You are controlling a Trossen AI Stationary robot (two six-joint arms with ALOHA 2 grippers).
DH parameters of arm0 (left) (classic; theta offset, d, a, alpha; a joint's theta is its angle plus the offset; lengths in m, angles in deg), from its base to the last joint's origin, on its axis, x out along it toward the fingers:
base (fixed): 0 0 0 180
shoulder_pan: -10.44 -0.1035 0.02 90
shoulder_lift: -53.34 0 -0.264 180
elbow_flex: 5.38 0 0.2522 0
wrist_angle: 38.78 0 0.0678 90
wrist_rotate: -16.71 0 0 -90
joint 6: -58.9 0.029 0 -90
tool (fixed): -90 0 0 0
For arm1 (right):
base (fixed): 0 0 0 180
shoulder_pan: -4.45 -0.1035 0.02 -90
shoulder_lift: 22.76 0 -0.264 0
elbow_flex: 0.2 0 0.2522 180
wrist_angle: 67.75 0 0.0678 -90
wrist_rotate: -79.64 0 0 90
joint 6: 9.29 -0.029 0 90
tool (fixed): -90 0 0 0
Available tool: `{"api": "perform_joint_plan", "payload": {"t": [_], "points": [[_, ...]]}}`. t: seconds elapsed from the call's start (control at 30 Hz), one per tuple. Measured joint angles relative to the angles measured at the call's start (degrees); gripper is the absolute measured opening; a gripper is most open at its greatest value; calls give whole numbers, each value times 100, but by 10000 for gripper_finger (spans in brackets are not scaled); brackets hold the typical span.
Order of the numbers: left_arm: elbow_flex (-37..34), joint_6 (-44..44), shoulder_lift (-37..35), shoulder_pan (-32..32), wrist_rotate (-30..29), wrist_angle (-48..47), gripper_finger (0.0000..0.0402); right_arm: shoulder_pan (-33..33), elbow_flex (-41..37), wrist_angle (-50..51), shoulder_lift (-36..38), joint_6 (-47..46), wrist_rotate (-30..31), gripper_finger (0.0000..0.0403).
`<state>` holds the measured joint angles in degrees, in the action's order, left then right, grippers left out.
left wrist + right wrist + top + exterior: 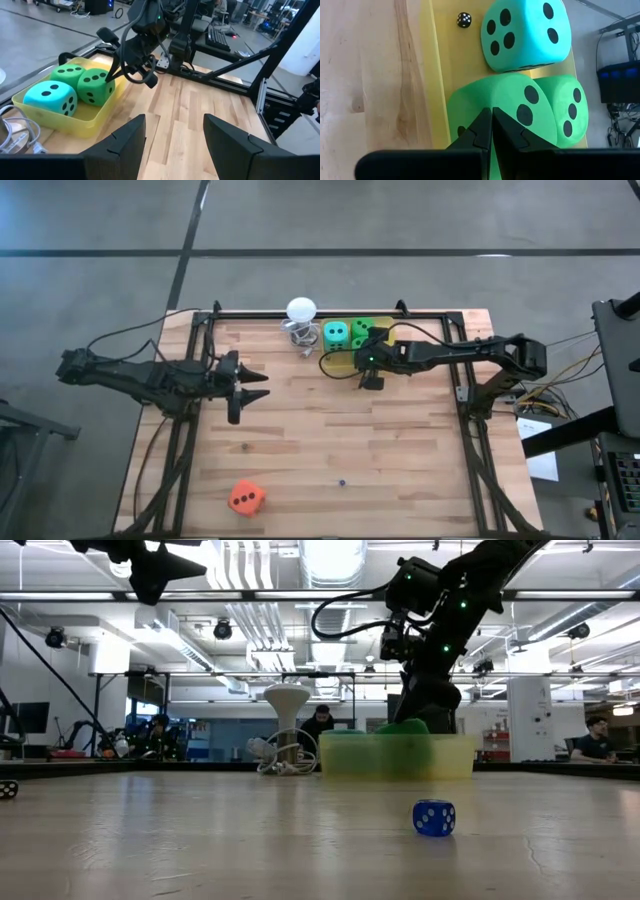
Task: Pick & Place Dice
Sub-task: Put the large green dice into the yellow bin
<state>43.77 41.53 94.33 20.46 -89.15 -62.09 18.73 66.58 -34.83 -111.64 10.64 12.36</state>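
A teal die and two green dice lie in a yellow tray at the table's far middle. An orange-red die rests on the wood near the front edge. My right gripper is shut, slanting down with its tips at the top of the nearer green die. In the left wrist view those tips sit at that die's upper edge. My left gripper hangs open above the table's left part, holding nothing. My right gripper's shut fingertips stand right at the top of the nearer green die, coming slanting down from the table's right. I cannot tell whether they touch it. The die rests in the tray beside the other green die.
A white flat-topped thing on a solid stem, with a cable round it, stands just left of the tray. A tiny black die lies in the tray by the teal die. A small blue die sits on the front middle of the table. Metal frame rails edge the table.
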Motion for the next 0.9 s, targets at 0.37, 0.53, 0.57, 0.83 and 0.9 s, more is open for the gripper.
{"api": "perform_joint_plan", "payload": {"t": [0.37,0.53,0.57,0.83,0.9], "points": [[-5,0,4,0,-13,-59,203,-15,0,38,-2,-153,-75,9],[-5,56,4,0,-15,-62,203,-40,2,222,-2,-296,-544,43],[-5,72,4,0,-15,-62,203,-54,2,240,-2,-316,-542,56],[-5,91,4,0,-13,-140,203,-61,82,352,33,-674,-491,162],[-5,92,4,0,-13,-193,203,-63,201,479,84,-822,-484,179]]}}
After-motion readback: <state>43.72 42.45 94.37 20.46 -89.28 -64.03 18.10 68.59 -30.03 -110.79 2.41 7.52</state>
